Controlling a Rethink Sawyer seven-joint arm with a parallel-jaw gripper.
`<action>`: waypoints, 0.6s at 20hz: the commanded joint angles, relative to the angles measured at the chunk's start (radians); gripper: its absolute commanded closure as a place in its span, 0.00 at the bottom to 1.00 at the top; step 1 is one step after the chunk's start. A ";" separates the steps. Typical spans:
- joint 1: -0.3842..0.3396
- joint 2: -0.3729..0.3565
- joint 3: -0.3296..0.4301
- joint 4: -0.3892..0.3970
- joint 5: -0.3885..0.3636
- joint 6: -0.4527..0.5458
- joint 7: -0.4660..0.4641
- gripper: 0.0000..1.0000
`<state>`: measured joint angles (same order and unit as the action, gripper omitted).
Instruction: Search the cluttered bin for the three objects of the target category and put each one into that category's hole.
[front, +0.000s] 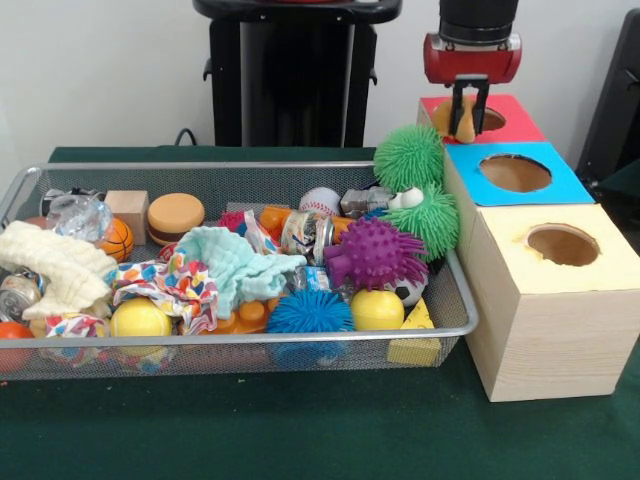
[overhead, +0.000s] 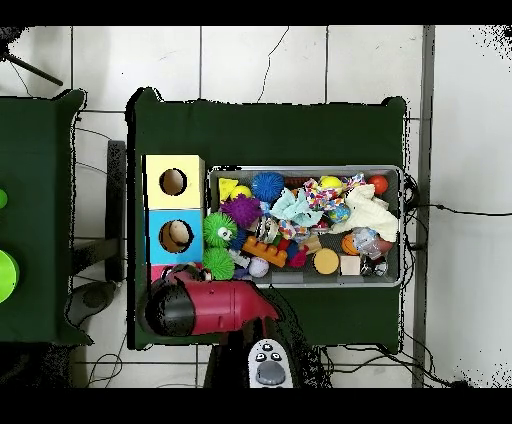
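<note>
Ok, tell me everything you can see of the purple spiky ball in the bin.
The purple spiky ball looks like soft rubber, round and covered in stubby spikes. It sits on top of the clutter toward the end of the wire bin nearest the boxes, apparently touching a green spiky ball behind it, with a yellow ball just in front. Nothing grips it.

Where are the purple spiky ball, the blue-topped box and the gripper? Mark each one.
purple spiky ball (front: 374, 252), front view, on the middle of its body.
blue-topped box (front: 560, 185), front view, on the bare blue top, right of the hole.
gripper (front: 467, 110), front view, between its fingertips, over the red box's hole.
</note>
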<state>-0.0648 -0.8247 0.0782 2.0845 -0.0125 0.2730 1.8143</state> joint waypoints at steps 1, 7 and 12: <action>-0.043 0.092 -0.032 0.213 -0.048 -0.048 0.156 1.00; -0.021 0.064 -0.033 0.278 -0.009 -0.082 0.198 1.00; -0.001 0.086 -0.013 0.305 0.039 -0.144 0.245 1.00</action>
<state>-0.0719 -0.8572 0.0673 2.2098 0.0044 0.1145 1.8143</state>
